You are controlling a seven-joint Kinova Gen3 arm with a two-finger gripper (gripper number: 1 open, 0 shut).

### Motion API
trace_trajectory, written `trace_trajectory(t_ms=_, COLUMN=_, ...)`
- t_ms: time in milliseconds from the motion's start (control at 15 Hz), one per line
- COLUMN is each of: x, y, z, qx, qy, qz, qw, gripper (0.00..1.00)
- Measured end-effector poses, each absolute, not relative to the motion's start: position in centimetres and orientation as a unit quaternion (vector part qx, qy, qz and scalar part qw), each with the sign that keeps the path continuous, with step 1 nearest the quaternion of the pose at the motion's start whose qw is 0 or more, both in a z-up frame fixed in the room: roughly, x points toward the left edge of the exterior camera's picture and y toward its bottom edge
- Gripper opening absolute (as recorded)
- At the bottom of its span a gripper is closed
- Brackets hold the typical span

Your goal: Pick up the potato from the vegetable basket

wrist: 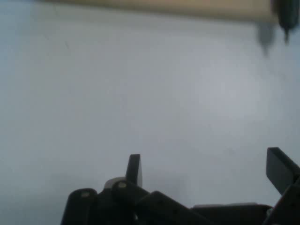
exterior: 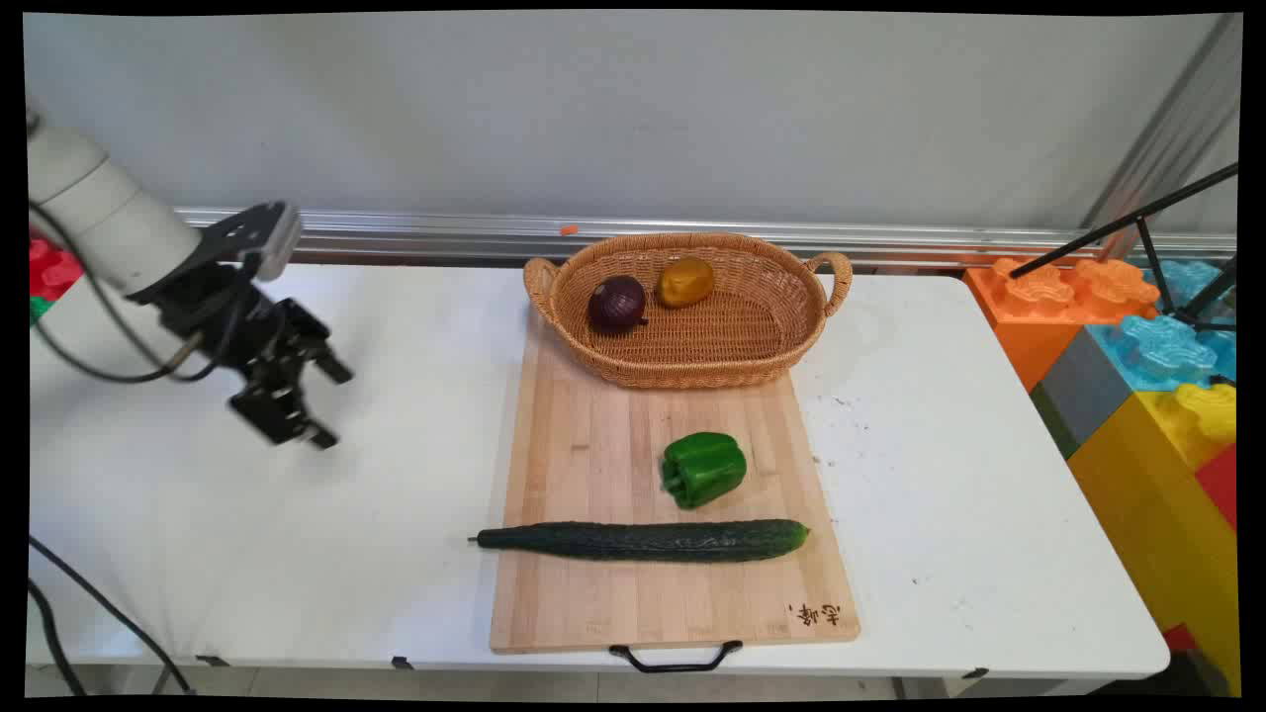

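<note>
Black handle (exterior: pixel 676 657) of the cutting board (exterior: pixel 593 465) sits nearest the camera, hanging off the worktop (exterior: pixel 297 554) edge at 6 o'clock. Cucumber (exterior: pixel 643 540) lies across the board's near part, stem end toward 9 o'clock, green bell pepper (exterior: pixel 703 469) just behind it, apart. Wicker basket (exterior: pixel 762 326) rests on the board's far end at 12 o'clock, red onion (exterior: pixel 617 303) and a yellow-brown vegetable (exterior: pixel 685 282) inside, close together.

Gripper (exterior: pixel 321 405) hangs above bare worktop at 9 o'clock, well apart from the board, tilted down toward 3 o'clock. Fingers (wrist: pixel 134 169) spread apart, nothing between them, touching nothing. Cucumber's stem end is the nearest item.

Judgement: any reach toward the board is best made from this height, fingers kept wide, lined up across a vegetable's narrow side rather than along it.

Main view gives the full layout: basket contents, pepper, coloured blocks (exterior: pixel 1137 336) at 3 o'clock. Hand view shows none of that; only white worktop, the board's edge along the top, and the cucumber's dark tip in the top right corner. It does show the finger gap plainly, clearer than the main view.
</note>
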State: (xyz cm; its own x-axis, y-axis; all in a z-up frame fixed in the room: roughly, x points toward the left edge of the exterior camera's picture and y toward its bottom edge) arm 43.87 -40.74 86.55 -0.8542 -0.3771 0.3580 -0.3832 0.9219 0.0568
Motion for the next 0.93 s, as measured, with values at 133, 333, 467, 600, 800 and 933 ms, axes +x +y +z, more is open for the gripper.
trace_trajectory(t_ms=133, x=43.1, y=-42.5, z=86.7, qx=0.218, qy=-0.951, qz=0.025, qw=0.219, gripper=1.0)
trace_trajectory(t_ms=333, x=40.8, y=-45.3, z=87.6, qx=0.243, qy=-0.934, qz=0.057, qw=0.256, gripper=1.0)
trace_trajectory(t_ms=467, x=38.7, y=-47.2, z=88.3, qx=0.257, qy=-0.926, qz=0.076, qw=0.267, gripper=1.0)
trace_trajectory(t_ms=600, x=36.9, y=-48.6, z=88.7, qx=0.265, qy=-0.921, qz=0.089, qw=0.271, gripper=1.0)
trace_trajectory(t_ms=800, x=33.0, y=-51.2, z=89.5, qx=0.27, qy=-0.917, qz=0.112, qw=0.27, gripper=1.0)
trace_trajectory(t_ms=933, x=30.2, y=-52.9, z=89.8, qx=0.276, qy=-0.914, qz=0.129, qw=0.267, gripper=1.0)
